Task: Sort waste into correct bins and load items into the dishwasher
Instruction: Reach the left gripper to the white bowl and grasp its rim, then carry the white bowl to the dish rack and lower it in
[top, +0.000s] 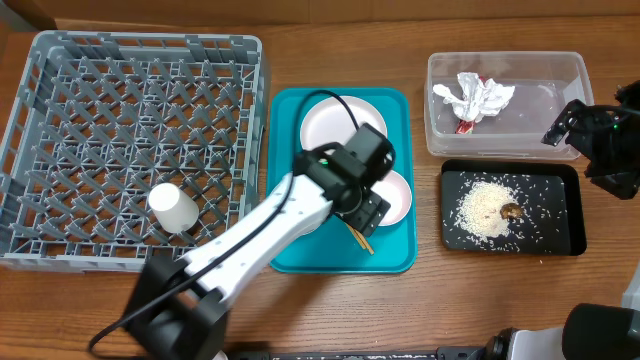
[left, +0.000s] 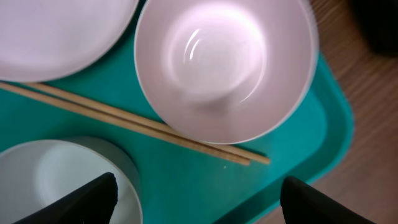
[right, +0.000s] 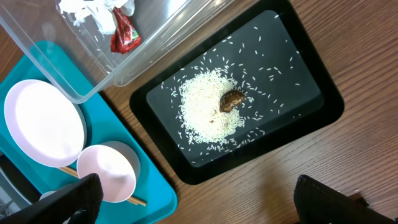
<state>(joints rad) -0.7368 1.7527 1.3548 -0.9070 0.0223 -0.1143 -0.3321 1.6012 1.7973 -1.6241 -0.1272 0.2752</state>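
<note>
On the teal tray (top: 290, 250) lie the white plate (top: 330, 125), the pink-sided bowl (left: 224, 62), the grey bowl (left: 50, 180) and the chopsticks (left: 143, 124). My left gripper (left: 198, 202) hovers open low over the tray. One finger (left: 93, 202) is over the grey bowl's inside, and the bowl's rim lies between the jaws. The white cup (top: 174, 207) stands in the grey dish rack (top: 60, 60). The clear tub (top: 560, 70) holds the napkin (top: 475, 97) and the red packet (right: 124, 34). Rice (right: 208, 106) and a brown scrap (right: 231, 99) lie in the black tray (right: 311, 106). My right gripper (right: 205, 205) is open over bare wood.
The left arm (top: 260, 235) crosses from the table's front edge up to the teal tray. The right arm (top: 605, 140) sits at the right edge beside the tub and the black tray. Bare wooden table (top: 460, 310) shows along the front.
</note>
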